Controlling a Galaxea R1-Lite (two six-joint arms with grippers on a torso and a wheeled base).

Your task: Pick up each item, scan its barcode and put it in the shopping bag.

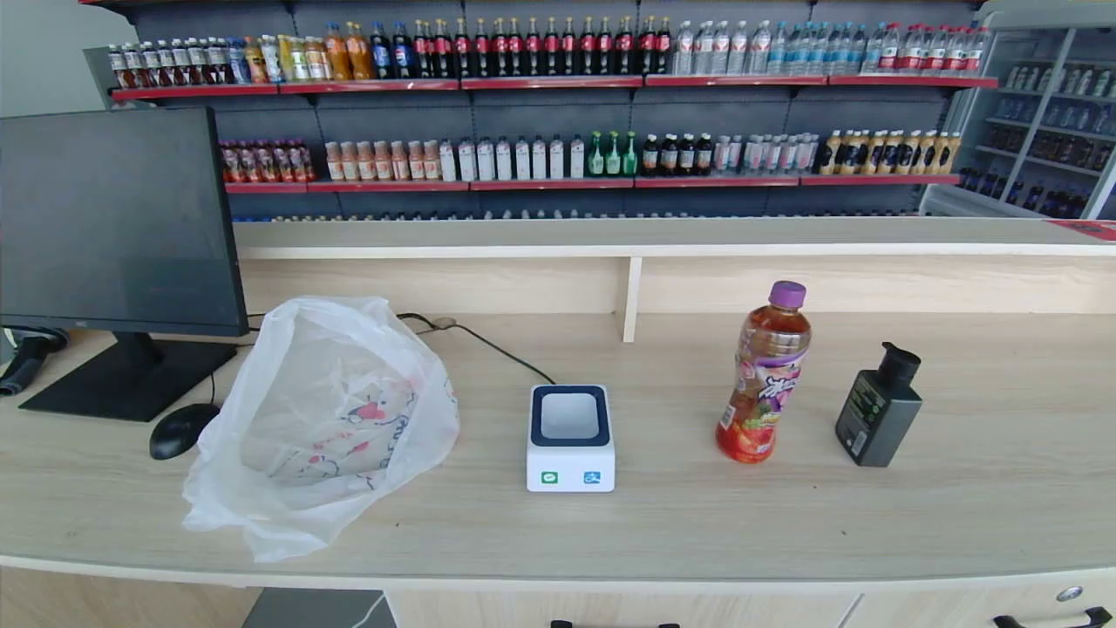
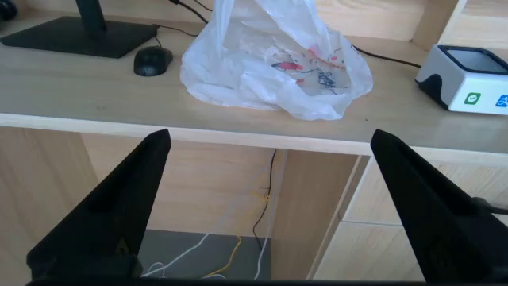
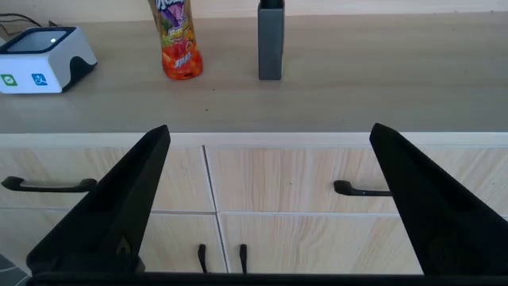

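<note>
In the head view, the pale wooden counter [image 1: 663,523] holds everything. A thin, crinkly, see-through shopping bag [image 1: 323,419] with red and blue drawings slumps on the robot's left. A little white box scanner [image 1: 570,436] with a dark-rimmed glass top sits in the middle. To the right are a tall red juice bottle [image 1: 767,384] with a purple cap and, near it, a flat dark pump bottle [image 1: 876,410]. Both bottles stand upright on the counter, not yet picked. In the left wrist view, the left gripper [image 2: 270,137] sits low in front of the counter edge, below the bag, spread wide with nothing in it. In the right wrist view, the right gripper [image 3: 270,131] is low too, in front of the drawers [image 3: 302,206]. It is spread just as wide, empty, and facing the two bottles. I think the first pick comes next, and the right arm is nearer. It should lift above the counter edge first so it doesn't bump the wood, then close around the juice bottle's middle from the side. That bottle is round, smooth plastic with a shiny label, so it could slip or tip; a soft, steady squeeze is best. The dark bottle is flat-sided and looks easier to pinch. The bag is floppy and may need its mouth held open.
</note>
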